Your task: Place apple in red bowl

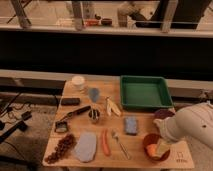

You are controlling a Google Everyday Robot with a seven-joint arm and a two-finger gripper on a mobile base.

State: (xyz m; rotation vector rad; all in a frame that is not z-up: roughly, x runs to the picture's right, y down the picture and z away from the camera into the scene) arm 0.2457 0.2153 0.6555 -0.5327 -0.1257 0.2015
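Right now, at the lower right corner of the counter:

apple (151,149): rests inside the red bowl, against its left inner side, just left of the fingers; pale with an orange blush.

red bowl (146,141): stands near the counter's lower right corner, directly under the fingers; its right half is covered by the arm.

fingers (161,148): pale tips hang above the bowl; whether they are spread or closed, I cannot tell.

arm (192,127): a bulky white sleeve coming in from the right edge, sloping down to the bowl.

purple dish (161,113): just beyond the fingers, partly hidden by the arm.

green tray (145,80): farther beyond, at the counter's far right.

blue sponge (131,125): left of the fingers and a little beyond them.

fork (119,144): left of the bowl, lying at a slant.

carrot (105,142): left of the fork.

banana (112,106): peeled, left of the tray.

white cup (78,82): far left corner, well apart from the fingers.

counter (100,162): light wood, carrying everything.
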